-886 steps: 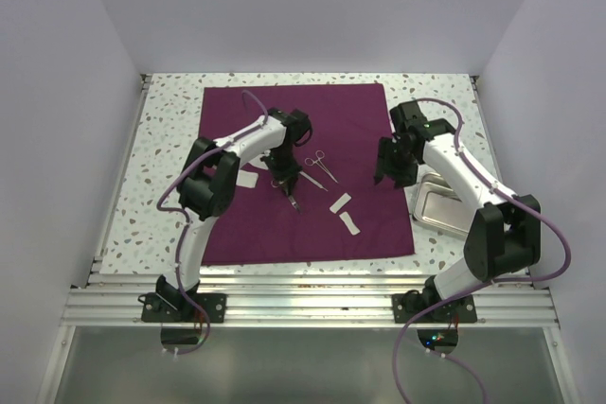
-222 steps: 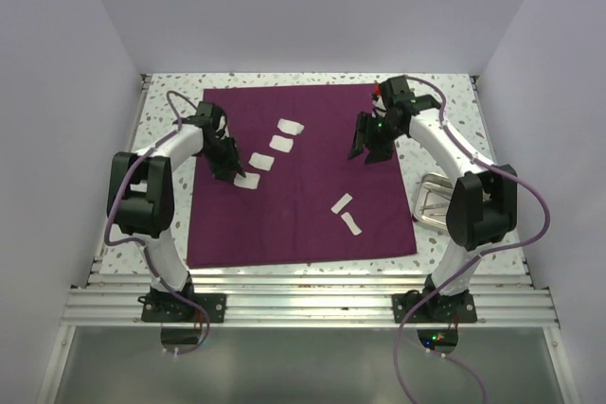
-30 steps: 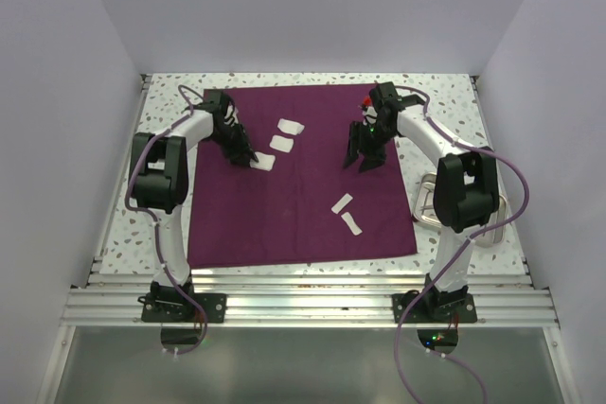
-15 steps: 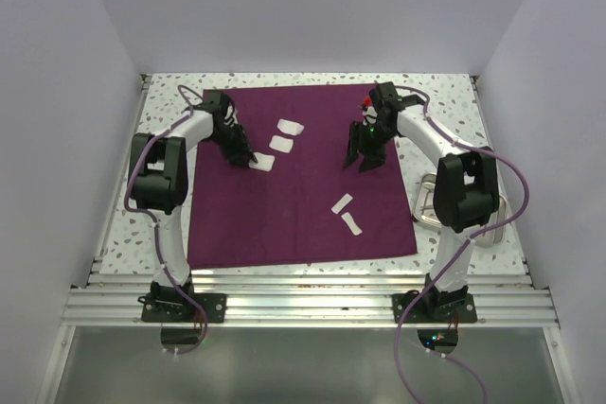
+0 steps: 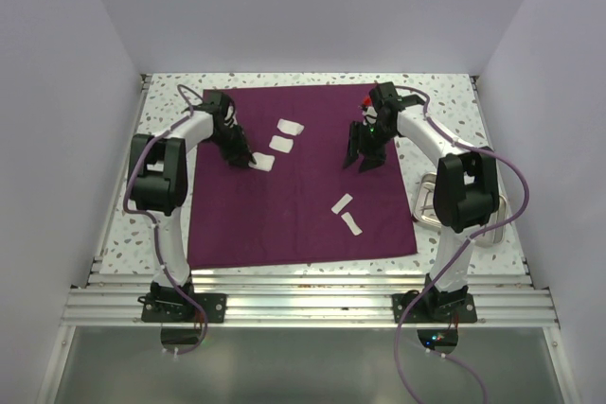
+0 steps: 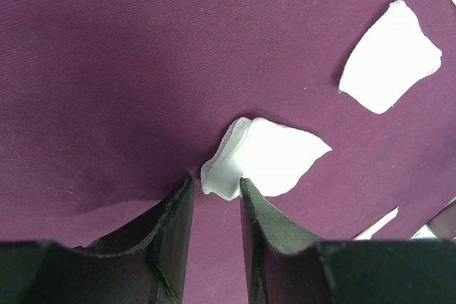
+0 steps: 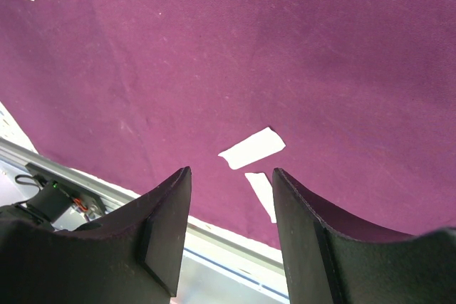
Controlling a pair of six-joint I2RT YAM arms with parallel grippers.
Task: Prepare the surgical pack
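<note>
A gauze pad [image 6: 274, 158] lies on the purple cloth [image 6: 107, 69], its curled corner between the fingers of the half-open left gripper [image 6: 216, 186]. Light and floppy, it is probably best pinched there. The right gripper [image 7: 231, 174] hangs open, empty.

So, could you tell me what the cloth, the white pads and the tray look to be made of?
Cloth: woven fabric, matte plum, judging by its fine ribbed weave and soft creases. Pads: probably gauze, white and matte, with layered edges. Tray: likely steel, with a shiny silvery rim.
</note>
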